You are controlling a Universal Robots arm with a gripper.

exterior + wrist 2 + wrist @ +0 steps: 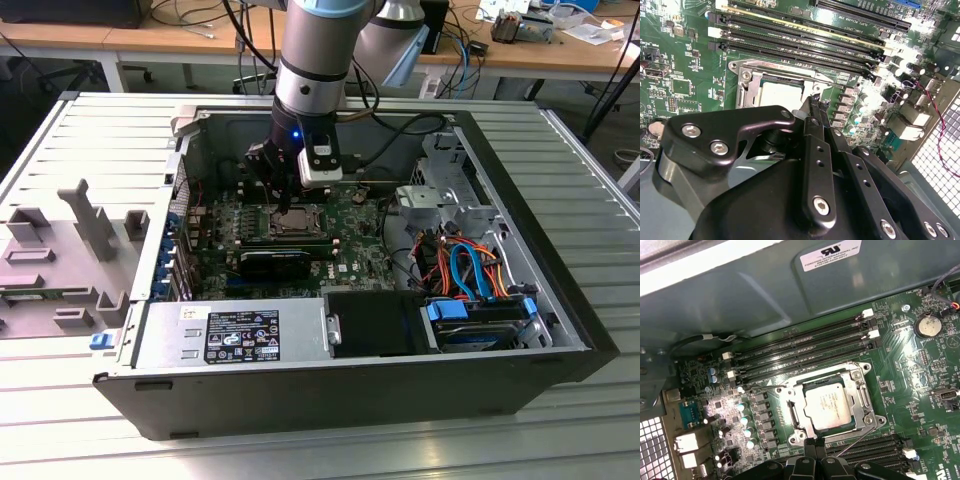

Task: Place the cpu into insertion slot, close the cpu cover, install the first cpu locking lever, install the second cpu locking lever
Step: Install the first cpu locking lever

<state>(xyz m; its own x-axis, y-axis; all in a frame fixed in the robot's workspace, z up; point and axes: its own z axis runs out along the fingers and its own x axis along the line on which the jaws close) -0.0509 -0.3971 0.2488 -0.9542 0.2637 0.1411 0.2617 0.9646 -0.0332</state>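
Note:
The cpu (pixel 829 407) lies flat in the insertion slot (pixel 858 416), its silver-grey top showing through the window of the cpu cover (pixel 791 412), which lies down over it. The cpu (pixel 782 93) shows partly behind the black gripper body in the second wrist view. My gripper (pixel 815 444) hangs just beside one edge of the socket, fingertips pressed together, nothing visible between them. One thin wire lever (pixel 857 441) slants away from the socket corner near the fingertips. Another wire lever (pixel 762 386) runs along the far side. In the exterior view the gripper (pixel 285 205) hovers over the socket (pixel 297 222).
Long black memory slots (pixel 805 347) run alongside the socket. A black card (pixel 275 262) stands just in front of the socket. The case wall (pixel 765 290) rises close by. Drive cage and coloured cables (pixel 465 270) fill the exterior view's right. A grey fixture (pixel 60 255) lies outside the case.

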